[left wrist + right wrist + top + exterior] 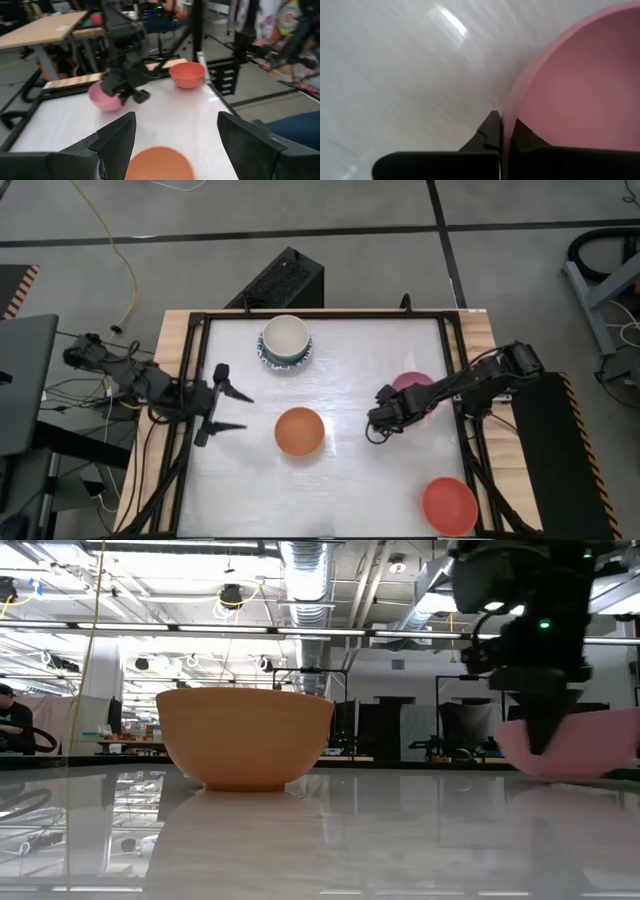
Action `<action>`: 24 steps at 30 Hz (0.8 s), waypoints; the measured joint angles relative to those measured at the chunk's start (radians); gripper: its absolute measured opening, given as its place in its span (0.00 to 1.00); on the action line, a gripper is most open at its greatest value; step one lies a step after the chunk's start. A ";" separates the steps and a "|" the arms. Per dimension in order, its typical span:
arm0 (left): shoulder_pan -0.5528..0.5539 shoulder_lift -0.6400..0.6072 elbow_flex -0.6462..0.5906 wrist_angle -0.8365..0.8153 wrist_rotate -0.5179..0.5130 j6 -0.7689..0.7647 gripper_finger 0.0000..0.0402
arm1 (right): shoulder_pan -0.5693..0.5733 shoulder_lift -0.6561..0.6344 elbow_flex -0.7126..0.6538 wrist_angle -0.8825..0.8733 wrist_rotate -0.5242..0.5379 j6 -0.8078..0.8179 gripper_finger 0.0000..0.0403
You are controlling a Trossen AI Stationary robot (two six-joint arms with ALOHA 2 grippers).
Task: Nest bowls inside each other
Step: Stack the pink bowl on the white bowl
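Note:
A pink bowl (pixel 414 383) stands on the white table at the right, and my right gripper (pixel 391 394) is shut on its rim, as the right wrist view shows (pixel 504 134). In the middle sits an orange bowl (pixel 299 431) on its base. A red bowl (pixel 449 504) sits near the front right corner. At the far side, a cream bowl (pixel 286 335) rests inside a white bowl with a blue patterned rim (pixel 268 356). My left gripper (pixel 240 410) hovers open at the table's left, pointing level toward the orange bowl (pixel 157 162). My right gripper pinches the pink bowl's rim (pixel 507 117) on the side facing the table's middle. One finger (pixel 491 131) is outside the wall and the other (pixel 526 139) inside. The fingers come steeply from above, pointing down. The bowl's base rests on the table (pixel 575 772).
A black frame (pixel 190 380) runs round the table, with wooden strips outside it. Open table surface lies between the orange bowl and the pink bowl (pixel 590 745), and along the near edge. A black box (pixel 280 280) stands on the floor beyond the far edge.

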 joint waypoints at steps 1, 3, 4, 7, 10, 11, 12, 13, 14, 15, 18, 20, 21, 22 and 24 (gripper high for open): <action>0.017 -0.012 0.000 -0.015 0.000 -0.006 0.67 | -0.010 0.000 0.000 0.035 0.015 -0.023 0.03; 0.052 -0.033 0.000 -0.052 -0.001 -0.027 0.67 | -0.034 0.000 0.000 0.115 0.057 -0.080 0.02; 0.070 -0.043 0.000 -0.066 -0.001 -0.040 0.67 | -0.049 0.000 0.000 0.158 0.076 -0.112 0.02; 0.109 -0.066 0.000 -0.112 -0.001 -0.077 0.67 | -0.109 0.000 0.000 0.274 0.106 -0.206 0.02; 0.131 -0.078 0.000 -0.149 -0.001 -0.099 0.67 | -0.181 0.000 0.000 0.379 0.108 -0.293 0.02; 0.135 -0.079 0.000 -0.152 0.000 -0.101 0.67 | -0.206 0.000 0.000 0.425 0.109 -0.322 0.02; 0.139 -0.079 0.000 -0.157 0.000 -0.101 0.67 | -0.232 0.000 0.000 0.481 0.108 -0.353 0.02; 0.141 -0.079 0.000 -0.166 0.000 -0.098 0.67 | -0.255 0.000 0.000 0.541 0.108 -0.384 0.02; 0.145 -0.079 0.000 -0.173 -0.001 -0.096 0.67 | -0.278 0.000 0.000 0.599 0.107 -0.421 0.02; 0.148 -0.078 0.000 -0.174 0.000 -0.095 0.67 | -0.299 0.000 0.000 0.658 0.106 -0.459 0.02; 0.162 -0.072 0.000 -0.187 0.000 -0.093 0.67 | -0.356 0.000 0.000 0.809 0.090 -0.542 0.02; 0.170 -0.071 0.000 -0.201 0.002 -0.089 0.67 | -0.393 0.001 0.006 0.877 0.075 -0.585 0.02; 0.173 -0.071 0.000 -0.212 0.002 -0.090 0.67 | -0.410 0.003 0.018 0.889 0.073 -0.605 0.02; 0.177 -0.072 0.000 -0.219 0.002 -0.090 0.67 | -0.424 0.011 0.035 0.897 0.074 -0.629 0.02; 0.184 -0.072 0.000 -0.228 0.002 -0.089 0.67 | -0.447 0.030 0.079 0.911 0.075 -0.698 0.02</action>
